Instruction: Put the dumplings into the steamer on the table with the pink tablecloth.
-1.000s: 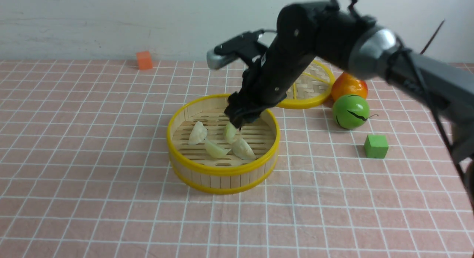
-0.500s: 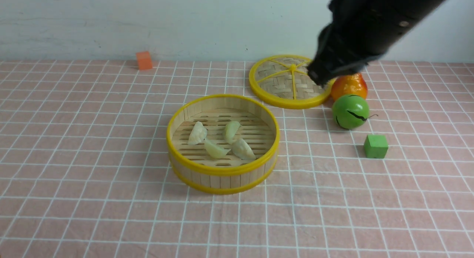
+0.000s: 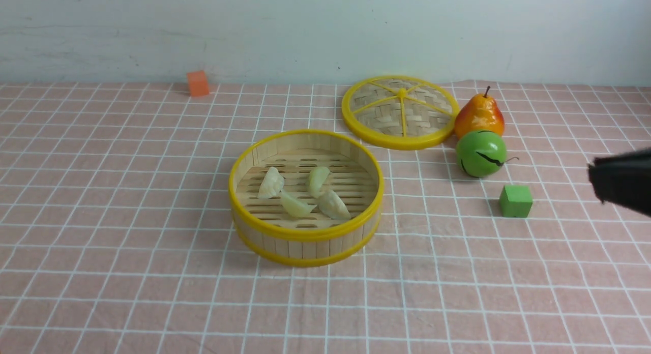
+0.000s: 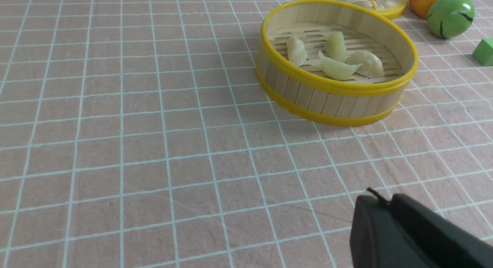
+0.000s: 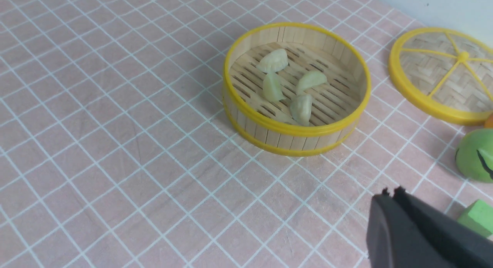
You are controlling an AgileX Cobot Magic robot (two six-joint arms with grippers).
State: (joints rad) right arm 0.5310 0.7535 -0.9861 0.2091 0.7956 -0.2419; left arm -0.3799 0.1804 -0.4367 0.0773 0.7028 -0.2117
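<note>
Front view: steamer (image 3: 306, 197) sits near the middle of the table (image 3: 101, 272), lidless, so its slatted base is reachable from above. All four dumplings (image 3: 304, 194) lie inside it, clustered toward the centre, two of them touching; none rest on the pink tablecloth (image 3: 127, 191). Placing looks complete. Right gripper (image 5: 389, 193) hangs off toward the table's right edge, jaws pressed together, carrying nothing. Left gripper (image 4: 379, 198) sits over the near edge, likewise clenched and empty, well clear of the basket.
</note>
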